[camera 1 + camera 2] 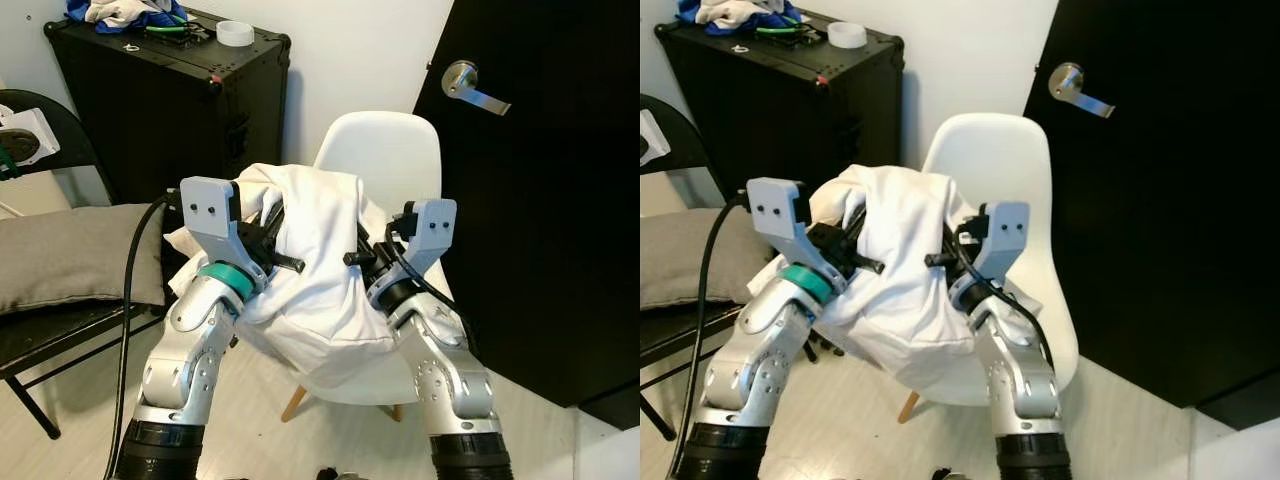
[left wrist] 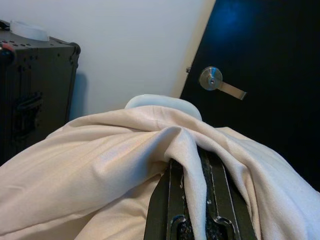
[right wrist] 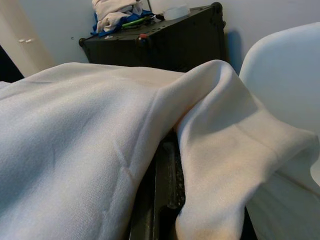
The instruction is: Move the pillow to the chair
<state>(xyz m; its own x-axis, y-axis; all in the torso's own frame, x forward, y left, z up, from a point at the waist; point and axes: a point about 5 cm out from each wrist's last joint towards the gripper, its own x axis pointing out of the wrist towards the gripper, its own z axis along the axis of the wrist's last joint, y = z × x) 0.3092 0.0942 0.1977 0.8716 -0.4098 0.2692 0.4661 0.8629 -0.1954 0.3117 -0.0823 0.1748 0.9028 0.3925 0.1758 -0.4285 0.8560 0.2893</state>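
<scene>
My left gripper [image 2: 197, 200] had its two black fingers [image 2: 170, 200] pinched together on a fold of the white pillow [image 2: 100, 165], and the cloth was bunched up between them and spilling over both sides. The fabric looked creamy and soft, with ridges running away from the pinch. Just past the top of the pillow poked the rounded back of the white chair [image 2: 162, 102]. Behind it stood a plain white wall [image 2: 130, 45]. Off to one side was a black equipment case [image 2: 35, 95] with a roll of tape [image 2: 27, 30] on top. On the other side was a black door [image 2: 265, 65] with a silver lever handle [image 2: 220, 85].
</scene>
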